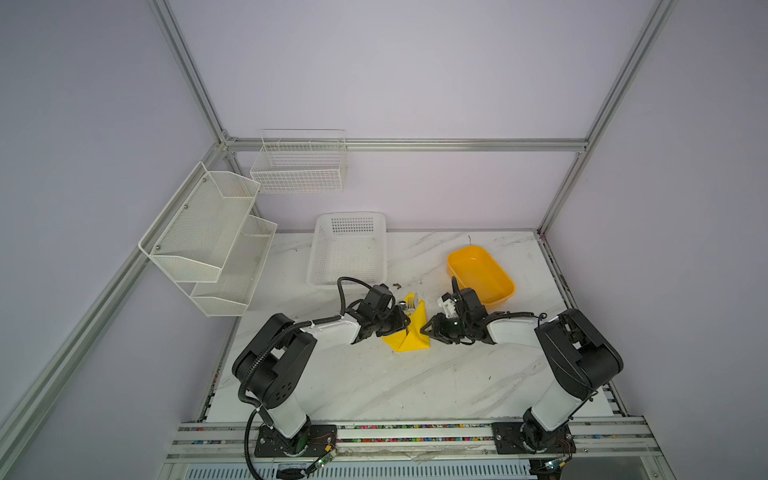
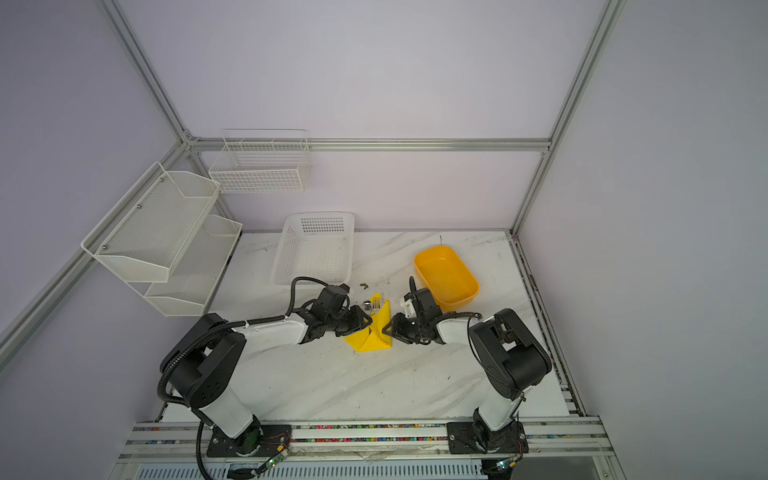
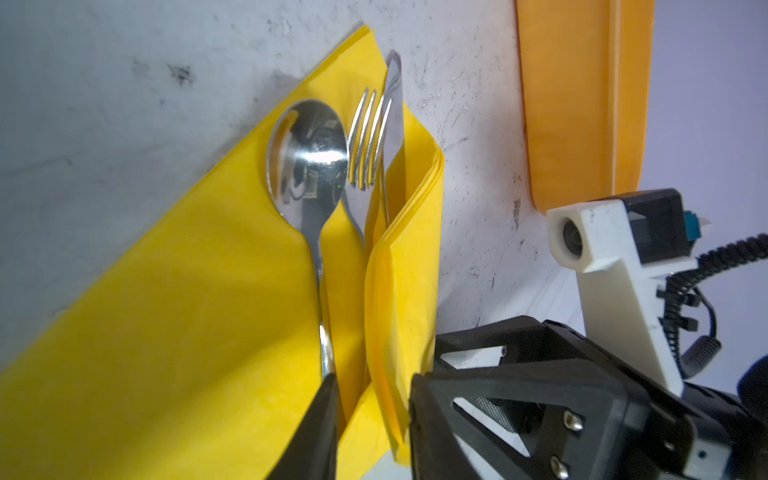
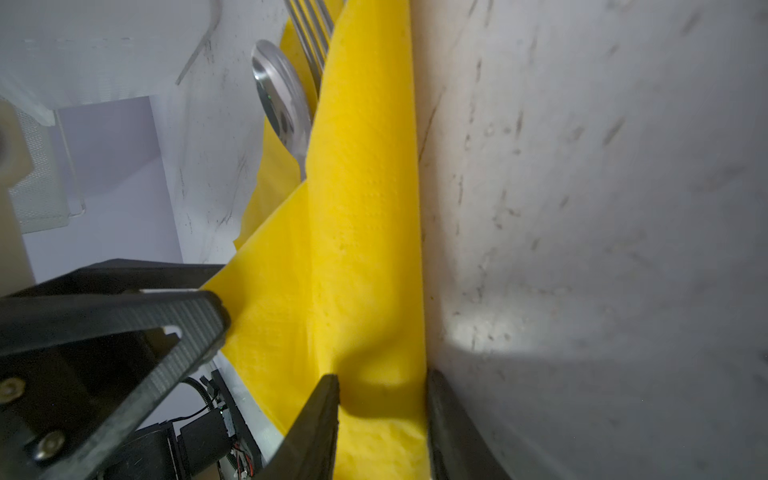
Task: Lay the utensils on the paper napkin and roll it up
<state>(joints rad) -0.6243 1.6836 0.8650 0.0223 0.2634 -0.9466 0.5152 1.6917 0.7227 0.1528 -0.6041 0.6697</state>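
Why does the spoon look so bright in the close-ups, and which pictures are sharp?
Left wrist view: the spoon mirrors the lights, giving white glare on its bowl; the paper napkin is crisp, the nearby black claw parts soft. Right wrist view: the table is smeared and blurry. In both top views: even light, straight frame bars bowed by the wide lens.

Showing on the table: one napkin, one spoon, one fork, one knife, one white basket, one orange tub.

left black parallel gripper: jaws standing slightly apart, reaching rightward
right black parallel gripper: jaws parted, reaching leftward, facing it
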